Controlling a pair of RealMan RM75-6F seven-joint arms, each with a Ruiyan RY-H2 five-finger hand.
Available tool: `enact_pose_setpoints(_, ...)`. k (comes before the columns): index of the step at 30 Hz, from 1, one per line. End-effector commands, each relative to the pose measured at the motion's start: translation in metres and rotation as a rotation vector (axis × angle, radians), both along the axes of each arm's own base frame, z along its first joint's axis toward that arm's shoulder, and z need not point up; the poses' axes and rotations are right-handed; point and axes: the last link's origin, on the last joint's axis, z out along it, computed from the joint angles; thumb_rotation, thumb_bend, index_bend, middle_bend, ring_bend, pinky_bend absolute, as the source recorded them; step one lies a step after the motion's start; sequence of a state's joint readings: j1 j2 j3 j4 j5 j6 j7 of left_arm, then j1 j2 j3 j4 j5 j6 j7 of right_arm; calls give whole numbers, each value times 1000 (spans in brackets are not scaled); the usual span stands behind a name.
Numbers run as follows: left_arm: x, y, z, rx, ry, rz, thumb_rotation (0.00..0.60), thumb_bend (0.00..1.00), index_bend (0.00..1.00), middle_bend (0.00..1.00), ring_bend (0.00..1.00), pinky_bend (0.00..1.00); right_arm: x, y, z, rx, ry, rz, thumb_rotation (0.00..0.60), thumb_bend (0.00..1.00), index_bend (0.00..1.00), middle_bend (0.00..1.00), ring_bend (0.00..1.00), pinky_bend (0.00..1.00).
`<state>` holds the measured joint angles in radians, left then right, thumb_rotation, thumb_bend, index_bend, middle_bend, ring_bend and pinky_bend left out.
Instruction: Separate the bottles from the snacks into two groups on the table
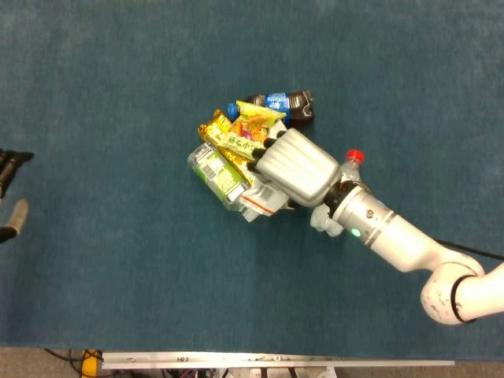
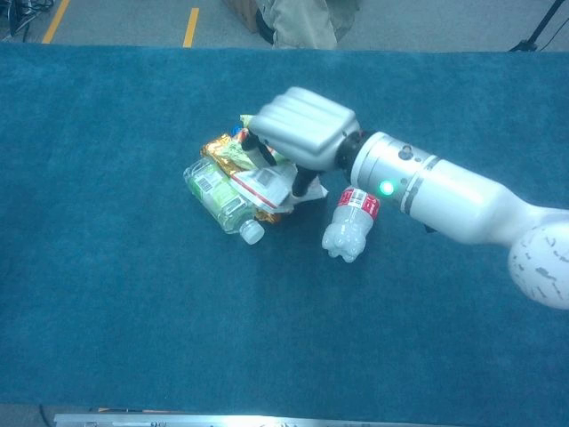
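Note:
My right hand lies over the right side of the pile. Its fingers and thumb grip a white snack packet, which rests on a gold snack bar. A yellow-green snack packet pokes out past the fingers. A green-labelled bottle lies at the pile's left. A dark cola bottle lies behind. A clear red-capped bottle lies apart under my wrist. Only the fingertips of my left hand show at the left edge.
Blue carpet-like table cover spreads wide on the left and in front of the pile. The table's front edge runs along the bottom. Beyond the far edge is floor with yellow lines.

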<state>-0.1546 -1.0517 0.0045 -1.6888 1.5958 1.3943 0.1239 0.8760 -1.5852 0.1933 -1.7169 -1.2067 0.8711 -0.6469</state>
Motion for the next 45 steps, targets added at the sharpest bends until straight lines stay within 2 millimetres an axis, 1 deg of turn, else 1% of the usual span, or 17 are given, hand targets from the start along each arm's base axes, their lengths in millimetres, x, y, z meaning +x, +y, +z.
enact_pose_setpoints(1, 6, 3, -4, -25, 2, -20, 600, 406, 202, 258, 195, 145, 20, -2, 9, 4, -59, 22, 600, 73, 673, 590, 538, 602)
enact_pose_setpoints(6, 14, 10, -12, -66, 4, -49, 600, 406, 202, 257, 195, 145, 44, 0, 5, 2, -89, 69, 600, 73, 673, 590, 538, 602)
enact_pose_setpoints(12, 24, 17, -20, -104, 16, -76, 600, 406, 202, 256, 195, 145, 71, 2, -11, -18, -105, 129, 600, 72, 673, 589, 538, 602)
enact_pose_setpoints(15, 25, 19, -21, -108, 18, -77, 600, 406, 202, 256, 195, 145, 80, 2, -18, -38, -109, 143, 600, 72, 673, 589, 533, 602)
enact_pose_setpoints(17, 26, 19, -21, -107, 15, -75, 600, 406, 202, 255, 195, 145, 84, 1, -26, -46, -94, 147, 600, 73, 658, 581, 507, 593)
enact_pose_setpoints(19, 26, 20, -21, -105, 14, -73, 600, 406, 201, 255, 195, 145, 86, 1, -33, -60, -68, 151, 600, 73, 593, 556, 470, 566)
enact_pose_setpoints(20, 26, 20, -21, -105, 15, -71, 600, 406, 200, 254, 195, 145, 87, 1, -36, -64, -57, 149, 600, 73, 536, 535, 447, 544)
enact_pose_setpoints(22, 26, 21, -21, -106, 17, -68, 600, 406, 196, 250, 195, 145, 87, 1, -39, -72, -35, 140, 600, 73, 401, 480, 391, 498)
enact_pose_setpoints(25, 26, 22, -22, -110, 19, -67, 600, 406, 177, 237, 195, 145, 86, 3, -38, -77, -20, 131, 600, 72, 182, 375, 310, 440)
enact_pose_setpoints(26, 26, 23, -22, -111, 20, -67, 600, 406, 169, 233, 195, 145, 86, 3, -36, -82, -17, 131, 600, 72, 117, 344, 289, 428)
enact_pose_setpoints(27, 26, 23, -22, -113, 22, -66, 600, 406, 160, 229, 195, 145, 85, 3, -34, -86, -16, 131, 600, 73, 74, 324, 277, 421)
enact_pose_setpoints(29, 26, 25, -23, -119, 25, -65, 600, 406, 144, 219, 194, 145, 84, 3, -28, -98, -25, 127, 600, 73, 20, 302, 263, 416)
enact_pose_setpoints(33, 27, 28, -23, -128, 31, -66, 600, 405, 131, 211, 194, 145, 76, 0, -12, -123, -38, 108, 600, 72, 15, 300, 262, 417)
enact_pose_setpoints(35, 27, 29, -23, -132, 32, -69, 600, 406, 130, 210, 194, 145, 67, -2, -2, -134, -28, 98, 600, 73, 15, 300, 262, 416)
enact_pose_setpoints(39, 29, 32, -26, -154, 33, -80, 600, 405, 119, 208, 193, 145, 44, -3, 19, -154, -6, 73, 600, 73, 15, 300, 262, 416)
enact_pose_setpoints(43, 32, 38, -30, -174, 35, -104, 600, 405, 100, 207, 193, 145, 14, -3, 41, -160, 22, 33, 600, 73, 15, 300, 261, 416)
enact_pose_setpoints(45, 33, 40, -31, -177, 35, -111, 600, 405, 100, 207, 193, 145, 0, -2, 48, -158, 48, 23, 600, 72, 19, 300, 261, 416)
